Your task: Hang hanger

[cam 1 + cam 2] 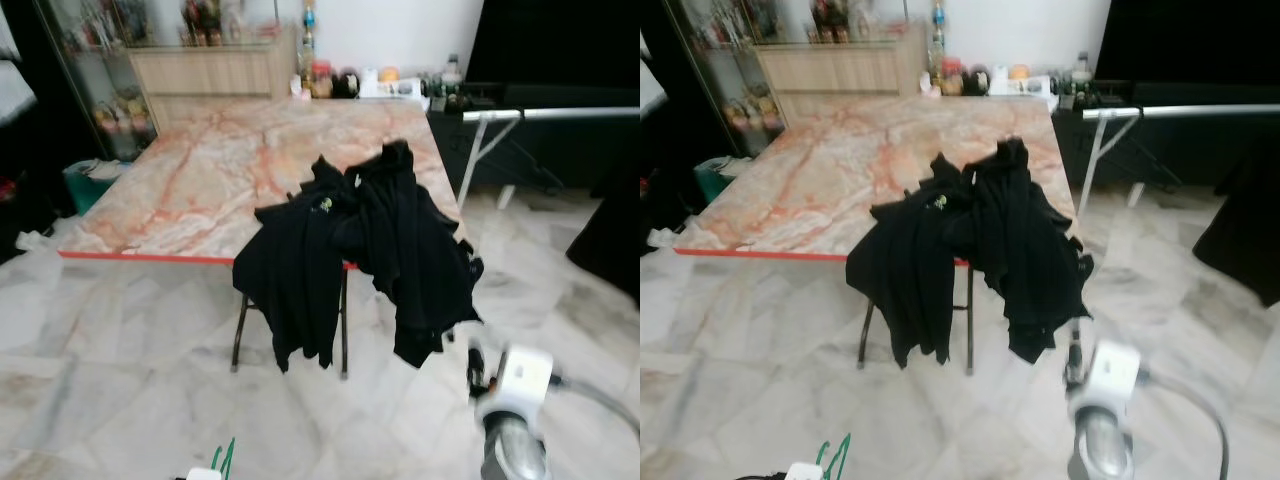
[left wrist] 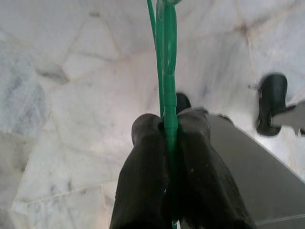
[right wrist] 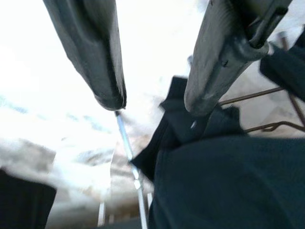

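Note:
My left gripper (image 2: 169,123) is shut on a thin green hanger (image 2: 166,57), held low over the marble floor. The hanger's green tip (image 1: 228,458) pokes up at the bottom edge of the left eye view. Black clothes (image 1: 365,250) lie heaped on the front right corner of the marble-patterned table (image 1: 190,180) and hang down over its edge. My right arm (image 1: 515,395) is raised at the lower right, below the clothes. The right gripper (image 3: 155,104) is open, with the dark cloth and a thin metal rod beyond its fingers. A silver clothes rail (image 1: 560,113) stands to the right of the table.
A wooden sideboard (image 1: 205,68) with bottles and jars lines the far wall, next to a glass cabinet (image 1: 95,70) at the left. A dark garment (image 1: 1240,230) hangs at the right edge. Black table legs (image 1: 240,330) stand under the clothes. Marble floor (image 1: 110,380) lies in front.

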You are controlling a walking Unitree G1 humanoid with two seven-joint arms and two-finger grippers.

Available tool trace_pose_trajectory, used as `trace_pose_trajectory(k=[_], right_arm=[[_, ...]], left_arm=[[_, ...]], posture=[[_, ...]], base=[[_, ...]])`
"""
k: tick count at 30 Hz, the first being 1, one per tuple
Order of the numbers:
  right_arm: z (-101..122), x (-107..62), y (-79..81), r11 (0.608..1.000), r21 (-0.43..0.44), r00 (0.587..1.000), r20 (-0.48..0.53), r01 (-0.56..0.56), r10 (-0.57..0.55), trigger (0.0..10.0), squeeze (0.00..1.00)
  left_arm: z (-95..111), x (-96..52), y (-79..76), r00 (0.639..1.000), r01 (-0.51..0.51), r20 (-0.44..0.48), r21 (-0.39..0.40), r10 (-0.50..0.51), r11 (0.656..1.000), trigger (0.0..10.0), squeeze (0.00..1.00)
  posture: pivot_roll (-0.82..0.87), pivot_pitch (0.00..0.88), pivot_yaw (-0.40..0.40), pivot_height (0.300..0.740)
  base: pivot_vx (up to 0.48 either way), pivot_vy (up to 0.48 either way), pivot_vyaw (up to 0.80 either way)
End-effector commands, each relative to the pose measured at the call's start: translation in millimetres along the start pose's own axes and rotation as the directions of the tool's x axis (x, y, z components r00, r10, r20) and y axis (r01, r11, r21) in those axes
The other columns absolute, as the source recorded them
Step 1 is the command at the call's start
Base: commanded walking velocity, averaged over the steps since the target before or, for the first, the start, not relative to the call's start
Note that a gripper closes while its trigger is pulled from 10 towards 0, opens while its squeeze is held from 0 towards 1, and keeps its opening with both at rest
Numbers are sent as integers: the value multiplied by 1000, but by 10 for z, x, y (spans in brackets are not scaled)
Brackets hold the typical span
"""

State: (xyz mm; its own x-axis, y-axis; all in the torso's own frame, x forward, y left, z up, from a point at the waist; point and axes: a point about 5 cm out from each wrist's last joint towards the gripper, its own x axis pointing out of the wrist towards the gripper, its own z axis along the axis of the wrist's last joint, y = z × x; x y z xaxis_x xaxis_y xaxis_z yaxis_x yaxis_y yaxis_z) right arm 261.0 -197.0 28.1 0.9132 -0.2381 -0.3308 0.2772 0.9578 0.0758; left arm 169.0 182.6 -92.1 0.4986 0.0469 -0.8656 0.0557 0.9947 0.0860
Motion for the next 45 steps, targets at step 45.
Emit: trace_pose_trajectory(k=[45], right_arm=[[-1454,-520,-121,994,-75,804,-594,-81,21,10000,0]], left_arm=[[27,-1,125,999,-46,-12,58,47,997,10000,0]], posture=[[2,53,84,740]], base=[[0,-215,0]])
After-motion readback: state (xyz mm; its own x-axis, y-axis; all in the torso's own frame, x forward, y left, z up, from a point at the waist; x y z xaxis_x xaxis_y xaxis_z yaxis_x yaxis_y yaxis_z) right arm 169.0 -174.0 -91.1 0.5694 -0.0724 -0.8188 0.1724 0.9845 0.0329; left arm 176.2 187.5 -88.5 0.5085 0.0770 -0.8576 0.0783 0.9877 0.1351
